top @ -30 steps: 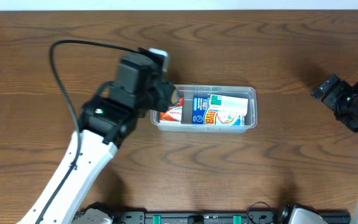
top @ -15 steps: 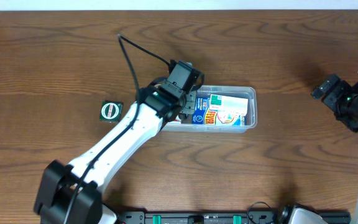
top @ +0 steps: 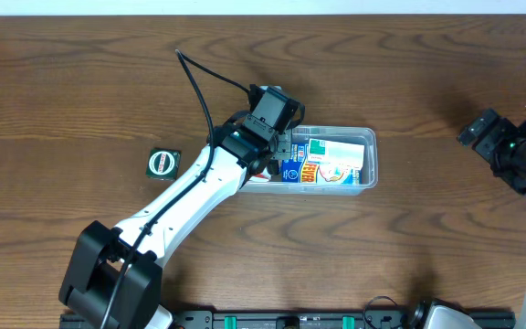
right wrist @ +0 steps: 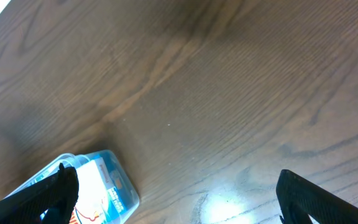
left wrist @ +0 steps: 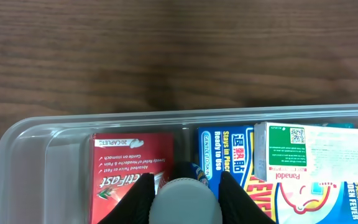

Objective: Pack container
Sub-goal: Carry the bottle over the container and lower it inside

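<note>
The container (top: pixel 370 137) is a clear plastic tray at mid-table. In the left wrist view its rim (left wrist: pixel 42 122) frames a red box (left wrist: pixel 126 158), a blue box (left wrist: pixel 224 149) and a white Panadol box (left wrist: pixel 316 152) lying inside. My left gripper (top: pixel 275 153) hangs over the container's left part, seen close in the left wrist view (left wrist: pixel 183 190). It is shut on a small round item with a white cap (left wrist: pixel 182 202), held above the gap between the red and blue boxes. My right gripper (top: pixel 484 135) is open and empty at the far right, off the container.
A small black square packet with a green round label (top: pixel 163 163) lies on the wooden table left of the container. The left arm's cable (top: pixel 199 82) loops above the table behind the arm. The right wrist view shows bare wood (right wrist: pixel 229 112) and a container corner (right wrist: pixel 104 180).
The left arm has swung right, from beside the container's left end to over its left part. The green-labelled packet it hid one second ago now shows. The right arm has not moved.
</note>
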